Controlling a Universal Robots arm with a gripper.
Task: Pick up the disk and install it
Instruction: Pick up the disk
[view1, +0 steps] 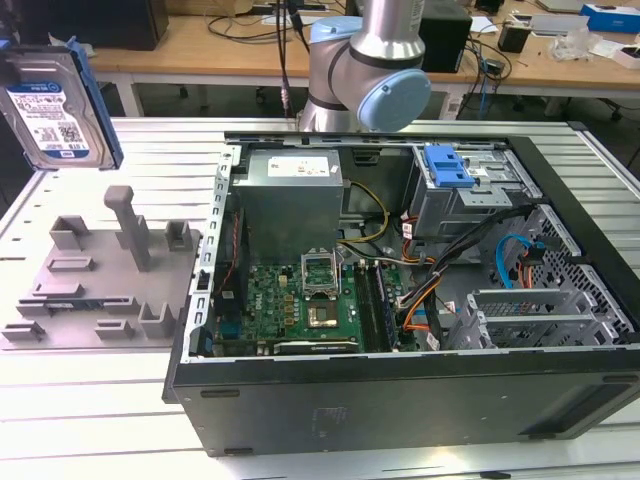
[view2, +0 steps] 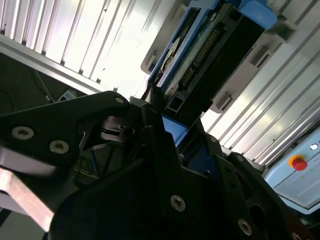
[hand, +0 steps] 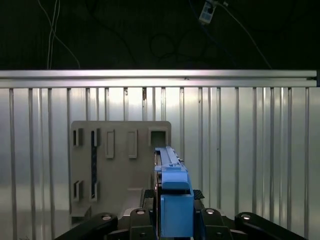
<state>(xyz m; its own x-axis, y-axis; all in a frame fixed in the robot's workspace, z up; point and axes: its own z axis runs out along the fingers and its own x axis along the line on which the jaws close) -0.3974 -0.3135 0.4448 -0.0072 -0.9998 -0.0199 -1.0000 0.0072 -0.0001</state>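
Slatted table (view1: 100, 400) below — tool (hand: 173, 197) clamps the disk (view1: 55, 110), its edge cut off.

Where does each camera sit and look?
Exterior view: off the arm, down on the open case; arm behind, disk at the exterior view's left.
First wrist view: on the wrist, past the gripper down to the grey fixture.
Second wrist view: on the wrist, close on the gripper clamping the disk.
All show the disk.
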